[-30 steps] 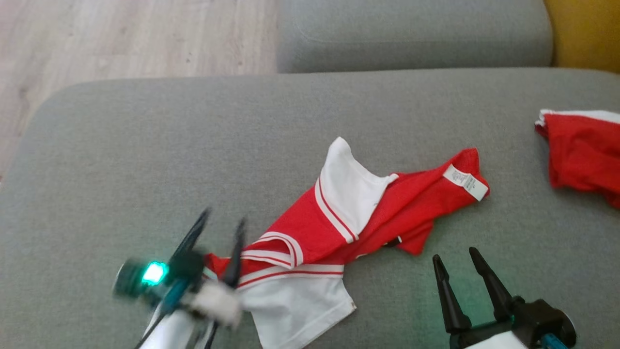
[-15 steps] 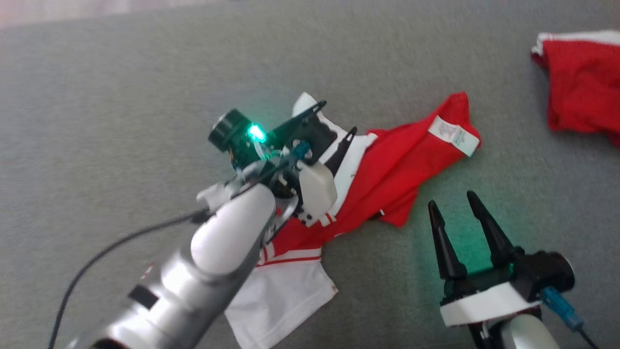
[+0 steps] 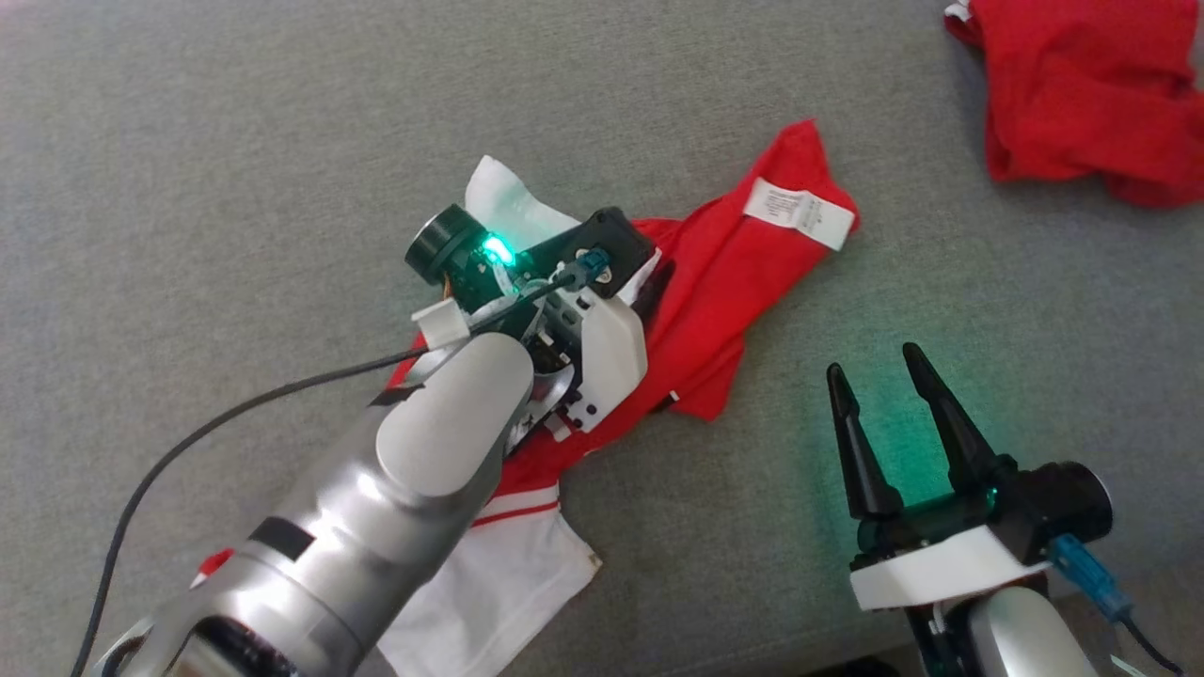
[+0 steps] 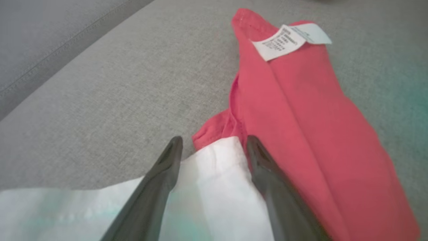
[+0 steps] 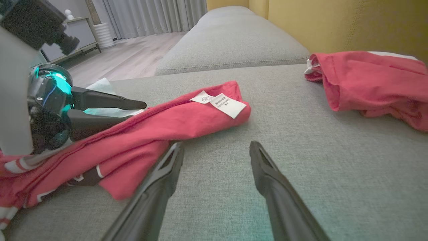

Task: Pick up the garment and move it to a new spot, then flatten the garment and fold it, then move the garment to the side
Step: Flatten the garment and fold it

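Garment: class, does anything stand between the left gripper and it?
Nothing visible does. The left gripper is open, its fingers on either side of the white part of the garment. The right gripper is open over bare sofa beside the garment.

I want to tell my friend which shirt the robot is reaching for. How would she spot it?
Look at the big grey sofa seat. In its middle lies a crumpled red and white garment, with the left gripper open over its white part. Unlike the other red garment bunched at the far right, it shows a white care label at one end.
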### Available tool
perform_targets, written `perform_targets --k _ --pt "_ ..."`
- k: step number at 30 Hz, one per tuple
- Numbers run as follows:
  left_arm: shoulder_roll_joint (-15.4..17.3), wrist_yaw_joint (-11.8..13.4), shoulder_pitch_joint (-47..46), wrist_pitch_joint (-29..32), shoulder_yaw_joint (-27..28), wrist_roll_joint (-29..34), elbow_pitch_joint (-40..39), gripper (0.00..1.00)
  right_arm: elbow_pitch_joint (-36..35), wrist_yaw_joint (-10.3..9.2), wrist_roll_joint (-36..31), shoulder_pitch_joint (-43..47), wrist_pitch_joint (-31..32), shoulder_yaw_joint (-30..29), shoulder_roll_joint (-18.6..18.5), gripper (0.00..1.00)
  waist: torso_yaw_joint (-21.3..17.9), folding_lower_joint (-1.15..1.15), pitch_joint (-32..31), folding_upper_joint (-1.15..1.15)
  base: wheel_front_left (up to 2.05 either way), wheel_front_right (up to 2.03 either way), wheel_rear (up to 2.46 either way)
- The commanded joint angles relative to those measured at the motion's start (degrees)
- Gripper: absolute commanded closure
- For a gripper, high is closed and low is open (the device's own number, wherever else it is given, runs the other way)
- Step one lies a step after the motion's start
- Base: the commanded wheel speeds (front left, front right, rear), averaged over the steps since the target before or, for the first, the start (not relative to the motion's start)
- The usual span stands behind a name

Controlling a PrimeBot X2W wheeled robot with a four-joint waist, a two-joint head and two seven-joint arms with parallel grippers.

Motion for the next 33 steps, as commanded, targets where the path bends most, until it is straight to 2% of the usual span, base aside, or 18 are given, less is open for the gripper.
perform_targets --k 1,2,3,4,6,9,10,11,13,23,27,31,33 --pt "0.13 0.06 -2.96 0.12 0.66 -0.6 -1.1 0.25 -1.54 -0.05 0.48 -1.12 -0.23 1.18 -0.3 0.0 -0.33 -0.01 -0.16 0.0 0.0 0.0 0.0" --pt "0.13 0.15 -3.06 0.16 0.54 -0.75 -0.85 0.29 -1.59 -0.05 0.73 -1.11 -0.23 1.1 -0.29 0.0 -0.41 -0.01 -0.22 0.0 0.0 0.0 0.0" --pt "0.13 0.33 -3.23 0.24 0.36 -0.69 -0.6 0.44 -1.63 -0.05 0.9 -1.1 -0.23 1.05 -0.29 0.0 -0.46 -0.01 -0.29 0.0 0.0 0.0 0.0" --pt "0.13 0.51 -3.36 0.33 0.21 -0.63 -0.41 0.53 -1.66 -0.05 1.04 -1.08 -0.23 1.0 -0.29 0.0 -0.47 -0.01 -0.38 0.0 0.0 0.0 0.0" --pt "0.12 0.95 -3.52 0.27 0.01 -0.53 -0.33 0.53 -1.72 -0.05 1.26 -0.98 -0.23 0.94 -0.28 0.0 -0.41 -0.01 -0.56 0.0 0.0 0.0 0.0" --pt "0.33 1.72 -3.51 0.02 -0.56 0.13 -0.71 0.4 -1.75 -0.05 1.51 -0.82 -0.23 0.93 -0.28 0.0 -0.14 -0.01 -0.8 0.0 0.0 0.0 0.0" --pt "0.44 1.98 -3.36 -0.05 -0.72 0.27 -1.05 0.43 -1.79 -0.05 1.59 -0.76 -0.23 0.89 -0.28 0.0 -0.01 -0.01 -0.88 0.0 0.0 0.0 0.0" --pt "0.56 2.18 -3.16 -0.02 -0.84 0.32 -1.41 0.52 -1.82 -0.05 1.66 -0.7 -0.23 0.87 -0.28 0.0 0.12 -0.01 -0.96 0.0 0.0 0.0 0.0" --pt "0.94 2.71 -2.73 0.32 -1.07 0.47 -2.18 0.56 -1.81 -0.05 1.7 -0.62 -0.23 0.9 -0.28 0.0 0.33 -0.01 -1.13 0.0 0.0 0.0 0.0" --pt "3.29 4.25 0.91 2.7 -1.54 -0.43 -6.55 0.47 -1.82 -0.05 1.67 -0.4 -0.23 0.76 -0.27 0.0 1.17 -0.01 -2.08 0.0 0.0 0.0 0.0" --pt "3.8 4.36 2.22 3.75 -1.78 -1.19 -8.1 0.51 -1.82 -0.05 1.65 -0.42 -0.23 0.86 -0.27 0.0 1.42 -0.01 -2.32 0.0 0.0 0.0 0.0" --pt "4.32 5.03 2.59 3.78 -1.73 -1.31 -9.17 0.66 -1.81 -0.05 1.69 -0.63 -0.23 1.14 -0.27 0.0 1.28 -0.01 -2.32 0.0 0.0 0.0 0.0" --pt "4.56 5.47 2.48 3.27 -1.58 -1.23 -9.56 0.69 -1.83 -0.05 1.7 -0.69 -0.23 1.24 -0.27 0.0 1.16 -0.01 -2.28 0.0 0.0 0.0 0.0"
